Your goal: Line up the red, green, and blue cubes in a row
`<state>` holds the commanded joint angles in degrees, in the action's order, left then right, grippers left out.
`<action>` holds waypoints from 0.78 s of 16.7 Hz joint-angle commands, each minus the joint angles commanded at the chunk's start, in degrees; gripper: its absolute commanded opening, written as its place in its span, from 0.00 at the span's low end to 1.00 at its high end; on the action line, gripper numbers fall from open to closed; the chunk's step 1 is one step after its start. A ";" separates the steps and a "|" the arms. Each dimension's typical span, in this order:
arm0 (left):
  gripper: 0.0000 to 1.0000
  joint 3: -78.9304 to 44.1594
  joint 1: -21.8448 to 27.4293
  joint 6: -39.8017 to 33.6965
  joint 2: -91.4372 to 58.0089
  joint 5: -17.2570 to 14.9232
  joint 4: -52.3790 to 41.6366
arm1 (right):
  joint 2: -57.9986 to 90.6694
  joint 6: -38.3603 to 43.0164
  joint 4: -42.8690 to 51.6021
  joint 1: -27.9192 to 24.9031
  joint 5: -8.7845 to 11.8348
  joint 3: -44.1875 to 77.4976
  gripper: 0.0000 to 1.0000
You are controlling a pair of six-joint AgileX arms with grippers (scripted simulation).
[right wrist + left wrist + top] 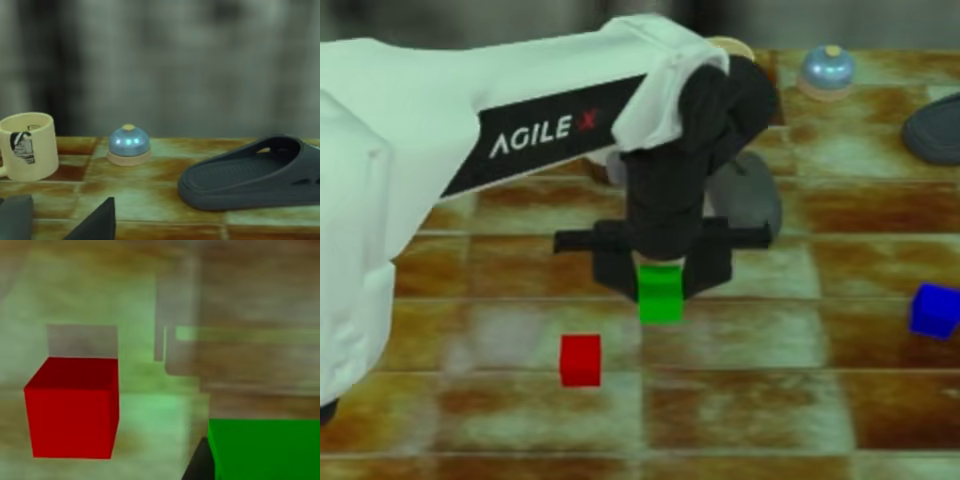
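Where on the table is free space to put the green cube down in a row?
Bare tabletop lies between the red cube and the blue cube, under the green cube in the left hand. The far edge is crowded: bell, slipper, mug.

Tiled table (880,420) with red cube (580,360), blue cube (933,310), bell (827,70).

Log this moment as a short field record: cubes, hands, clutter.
green cube: held between the left hand's fingers, near table centre
red cube: on the table, apart from the green one, nearer the table's left
blue cube: alone at the right edge
right hand: out of the top view
clutter: mug, bell, dark slipper at the back
row: not yet formed
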<state>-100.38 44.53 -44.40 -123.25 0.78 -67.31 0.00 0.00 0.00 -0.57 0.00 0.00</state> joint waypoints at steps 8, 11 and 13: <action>0.00 1.88 0.81 -0.45 -0.52 0.02 2.37 | 0.00 0.00 0.00 0.00 0.00 0.00 1.00; 0.00 6.30 0.84 -0.59 -1.99 0.02 8.66 | 0.00 0.00 0.00 0.00 0.00 0.00 1.00; 0.00 9.08 0.95 -0.60 -2.94 0.01 12.52 | 0.00 0.00 0.00 0.00 0.00 0.00 1.00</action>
<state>-91.30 45.48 -45.01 -126.19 0.79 -54.79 0.00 0.00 0.00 -0.57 0.00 0.00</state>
